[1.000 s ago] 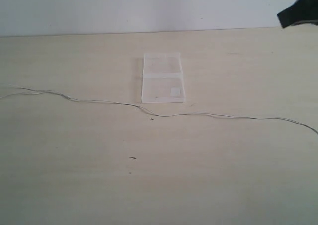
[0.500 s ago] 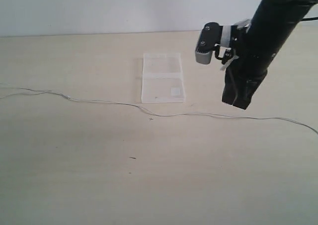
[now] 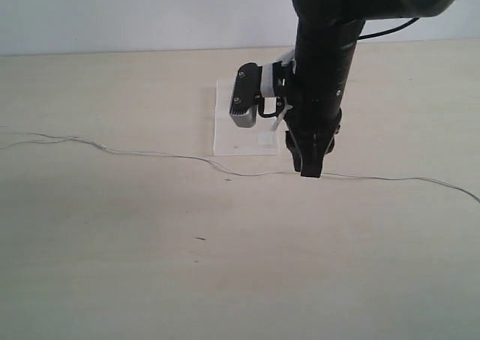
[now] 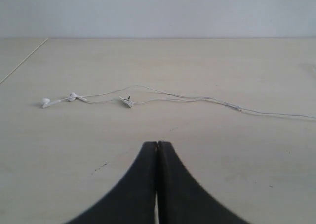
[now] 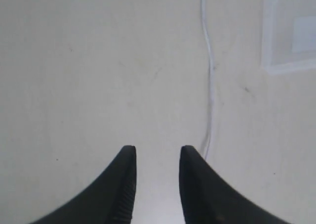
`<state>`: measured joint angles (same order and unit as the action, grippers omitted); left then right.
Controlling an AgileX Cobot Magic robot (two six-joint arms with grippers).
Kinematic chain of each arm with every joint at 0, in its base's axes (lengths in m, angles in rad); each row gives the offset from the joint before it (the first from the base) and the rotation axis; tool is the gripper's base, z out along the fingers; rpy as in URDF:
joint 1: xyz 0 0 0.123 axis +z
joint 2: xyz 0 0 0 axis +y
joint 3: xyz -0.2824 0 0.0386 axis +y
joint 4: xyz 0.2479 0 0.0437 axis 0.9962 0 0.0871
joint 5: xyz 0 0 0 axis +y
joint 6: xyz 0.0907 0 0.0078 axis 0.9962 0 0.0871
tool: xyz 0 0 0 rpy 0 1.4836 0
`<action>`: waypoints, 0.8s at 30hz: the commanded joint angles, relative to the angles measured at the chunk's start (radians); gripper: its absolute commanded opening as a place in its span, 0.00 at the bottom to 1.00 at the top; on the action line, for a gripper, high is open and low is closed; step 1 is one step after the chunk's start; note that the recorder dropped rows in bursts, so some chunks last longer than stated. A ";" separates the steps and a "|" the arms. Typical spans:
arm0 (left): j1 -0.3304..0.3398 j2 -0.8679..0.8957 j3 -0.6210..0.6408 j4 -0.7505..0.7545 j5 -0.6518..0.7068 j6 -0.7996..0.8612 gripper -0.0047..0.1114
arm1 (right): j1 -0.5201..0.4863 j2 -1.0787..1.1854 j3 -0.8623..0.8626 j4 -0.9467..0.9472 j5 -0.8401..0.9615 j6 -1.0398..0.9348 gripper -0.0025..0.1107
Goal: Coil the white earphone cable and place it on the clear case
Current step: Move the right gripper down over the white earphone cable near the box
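Observation:
The white earphone cable point(image 3: 135, 152) lies stretched across the table from left to right. My right gripper point(image 3: 311, 171) hangs just over it, in front of the clear case point(image 3: 225, 141), which the wrist camera partly covers. In the right wrist view that gripper point(image 5: 158, 150) is open with bare table in the gap; the cable point(image 5: 211, 75) runs just outside one finger, and a corner of the case point(image 5: 291, 31) shows. The left gripper point(image 4: 157, 144) is shut on nothing, facing the cable's point(image 4: 173, 96) end with two earbuds point(image 4: 45, 102). It is outside the exterior view.
The pale wooden table point(image 3: 112, 265) meets a white wall at the back. A small dark mark point(image 3: 200, 239) lies in front of the cable. The right arm's black body point(image 3: 322, 70) stands over the table's middle, hiding part of the case.
The right arm has come in from the upper right corner, swung left and down, and its gripper now hangs over the cable beside the case. The cable and case have not moved.

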<state>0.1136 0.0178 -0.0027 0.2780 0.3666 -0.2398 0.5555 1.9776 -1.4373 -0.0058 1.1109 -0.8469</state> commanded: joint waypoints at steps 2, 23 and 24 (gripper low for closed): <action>-0.005 -0.004 0.003 0.000 -0.003 0.000 0.04 | 0.003 0.053 -0.020 -0.021 -0.073 0.004 0.30; -0.005 -0.004 0.003 0.000 -0.003 0.000 0.04 | 0.003 0.122 -0.025 -0.009 -0.128 -0.073 0.30; -0.005 -0.004 0.003 0.000 -0.003 0.000 0.04 | 0.003 0.122 -0.025 0.006 -0.146 -0.082 0.30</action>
<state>0.1136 0.0178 -0.0027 0.2780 0.3666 -0.2398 0.5575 2.0999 -1.4551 -0.0193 1.0007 -0.9063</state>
